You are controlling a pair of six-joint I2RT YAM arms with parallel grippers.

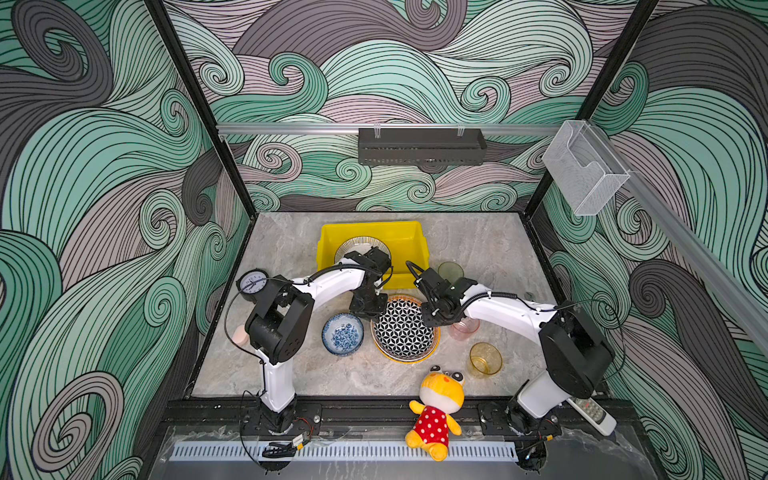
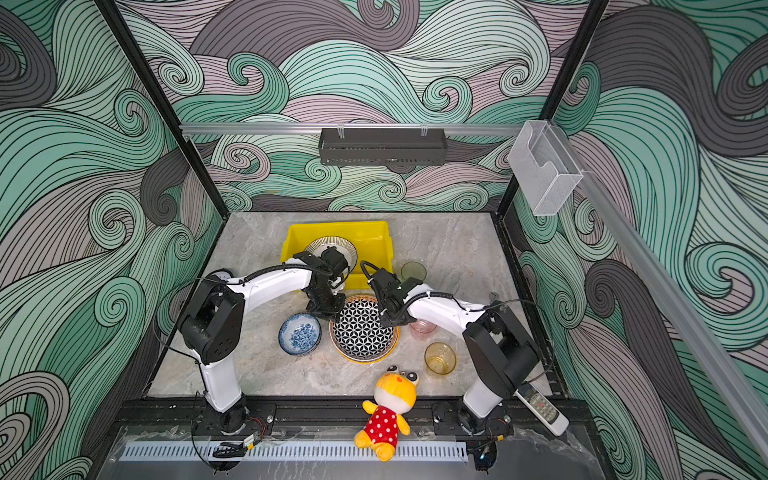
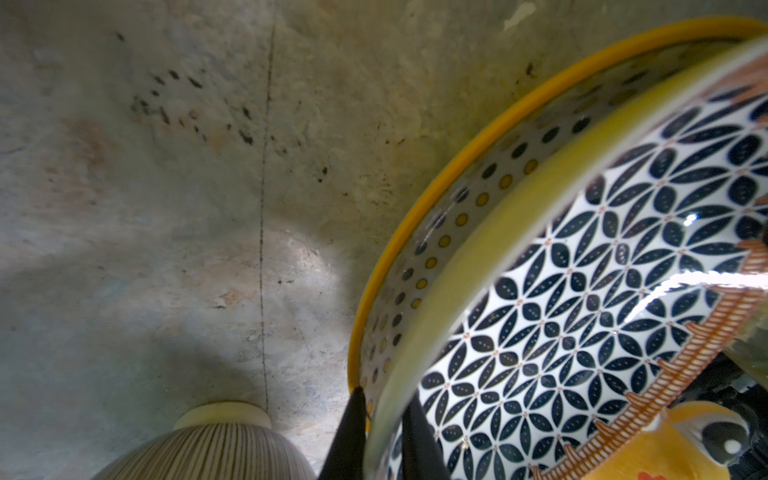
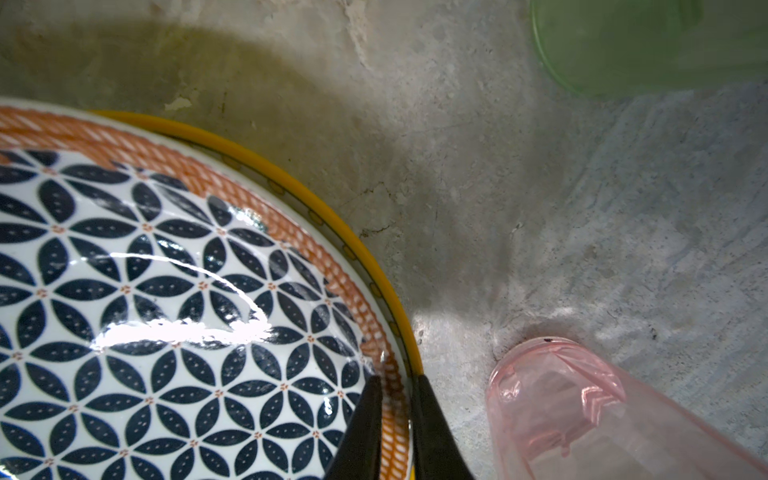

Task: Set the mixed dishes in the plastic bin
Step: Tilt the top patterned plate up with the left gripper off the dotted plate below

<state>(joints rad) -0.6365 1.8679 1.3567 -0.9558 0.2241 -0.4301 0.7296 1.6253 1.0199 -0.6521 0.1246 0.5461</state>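
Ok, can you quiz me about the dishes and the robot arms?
1. True or false: the striped plate lies inside the yellow bin.
2. How many see-through cups are on the table?
3. The fingers of the left gripper and the right gripper sit on either side of the rim of which thing?
A. the blue bowl
B. the flower-pattern plate
C. the plush toy

Key
1. True.
2. Three: the green cup, the pink cup and the amber cup.
3. B.
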